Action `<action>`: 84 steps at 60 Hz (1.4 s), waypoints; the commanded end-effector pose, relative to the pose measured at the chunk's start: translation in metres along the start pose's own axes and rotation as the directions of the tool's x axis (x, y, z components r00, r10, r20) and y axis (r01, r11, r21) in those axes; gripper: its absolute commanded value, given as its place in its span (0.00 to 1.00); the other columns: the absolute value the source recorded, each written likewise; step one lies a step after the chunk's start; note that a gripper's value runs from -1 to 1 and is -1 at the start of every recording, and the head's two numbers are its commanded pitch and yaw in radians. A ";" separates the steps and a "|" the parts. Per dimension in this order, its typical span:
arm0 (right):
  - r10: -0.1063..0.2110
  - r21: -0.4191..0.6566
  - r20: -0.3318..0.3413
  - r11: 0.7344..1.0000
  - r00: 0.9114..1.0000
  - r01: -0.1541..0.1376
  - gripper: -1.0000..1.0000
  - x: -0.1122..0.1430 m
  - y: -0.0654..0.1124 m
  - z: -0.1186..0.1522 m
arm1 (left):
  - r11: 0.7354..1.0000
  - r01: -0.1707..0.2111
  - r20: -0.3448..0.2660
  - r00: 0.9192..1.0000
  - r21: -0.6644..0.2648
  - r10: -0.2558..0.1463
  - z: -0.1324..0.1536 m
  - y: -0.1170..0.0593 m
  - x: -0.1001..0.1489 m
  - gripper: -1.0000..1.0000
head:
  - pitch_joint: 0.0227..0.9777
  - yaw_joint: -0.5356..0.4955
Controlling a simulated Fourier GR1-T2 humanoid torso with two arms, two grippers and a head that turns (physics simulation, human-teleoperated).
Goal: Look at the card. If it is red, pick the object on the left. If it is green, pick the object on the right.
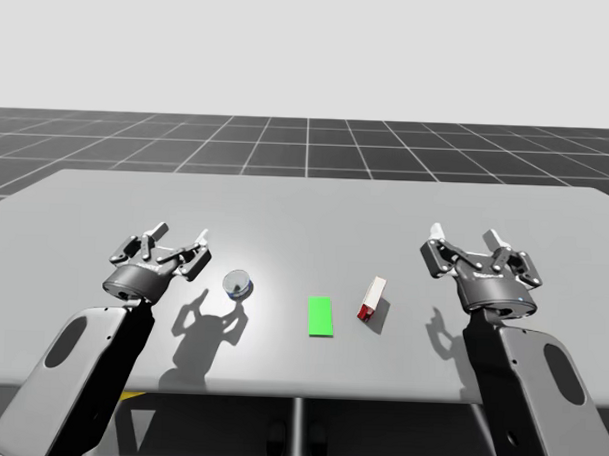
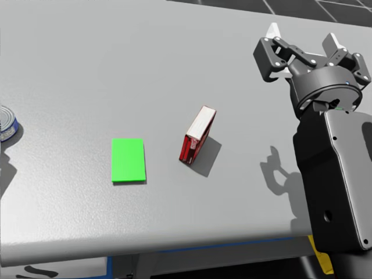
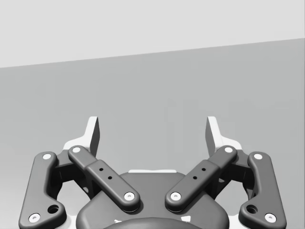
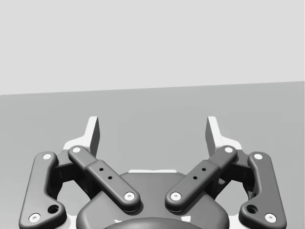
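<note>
Flat green card (image 1: 321, 317) lies nr front edge of grey table (image 1: 305, 218), so target = small red-white box (image 1: 372, 298) just beside it twd right edge, not the round silver can (image 1: 238, 283). Left gripper (image 1: 182, 234) & right gripper (image 1: 465, 235) hover wide open, empty. Reach not begun, I judge; next the right one must swing inward & straddle box's narrow sides.

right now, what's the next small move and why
Probably bring my right gripper inward and down toward the box. The card is green, the box lies to its right, and that gripper is open, empty and the nearer one.
</note>
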 end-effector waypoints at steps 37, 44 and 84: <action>0.007 0.337 -0.052 0.941 0.999 0.011 0.00 -0.004 0.007 0.032 | 1.000 -0.010 -0.009 1.000 0.001 0.010 -0.001 0.001 -0.002 0.00 | 0.91 0.28; 0.025 0.423 -0.065 0.906 0.998 0.005 0.00 -0.013 0.003 0.040 | 1.000 -0.010 -0.010 1.000 0.002 0.010 -0.002 0.001 -0.002 0.00 | 0.91 0.28; 0.092 0.763 -0.148 0.644 0.985 0.054 0.00 -0.066 0.001 0.081 | 1.000 -0.005 -0.010 1.000 0.002 0.005 -0.003 0.001 -0.003 0.00 | 0.90 0.26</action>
